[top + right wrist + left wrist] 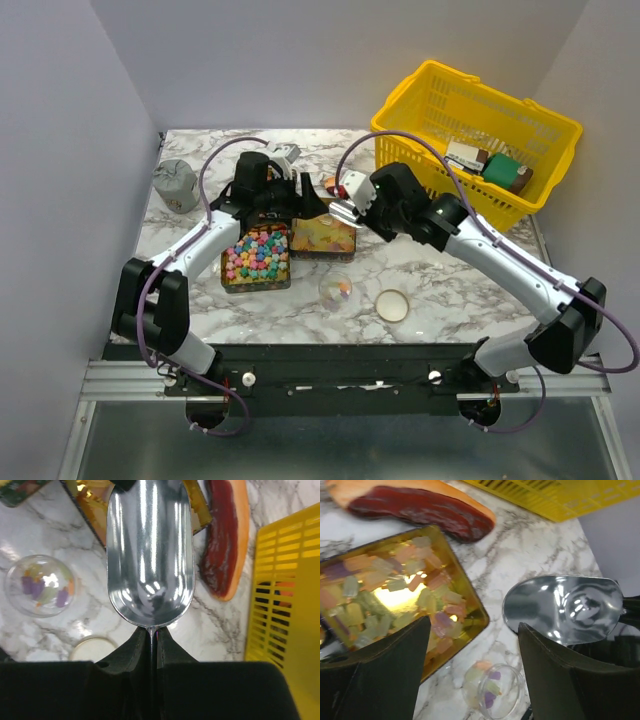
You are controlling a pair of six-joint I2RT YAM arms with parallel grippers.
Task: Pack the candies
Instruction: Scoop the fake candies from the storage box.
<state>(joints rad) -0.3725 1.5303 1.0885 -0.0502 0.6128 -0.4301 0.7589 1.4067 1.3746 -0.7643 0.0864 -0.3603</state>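
Where they fill the tin (465,575), candies (437,580) look pastel (translucent).

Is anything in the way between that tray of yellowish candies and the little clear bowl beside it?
Nothing visible: only bare marble lies between the gold tray and clear bowl. The right claw's scoop hangs to one side; the open left claw hovers by the tray.

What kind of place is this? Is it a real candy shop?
Probably not a shop, more a robot test booth: plain walls box in a marble-look table, two robot arms are bolted to a metal rail at its edge, and the candies sit in tins near a yellow basket.
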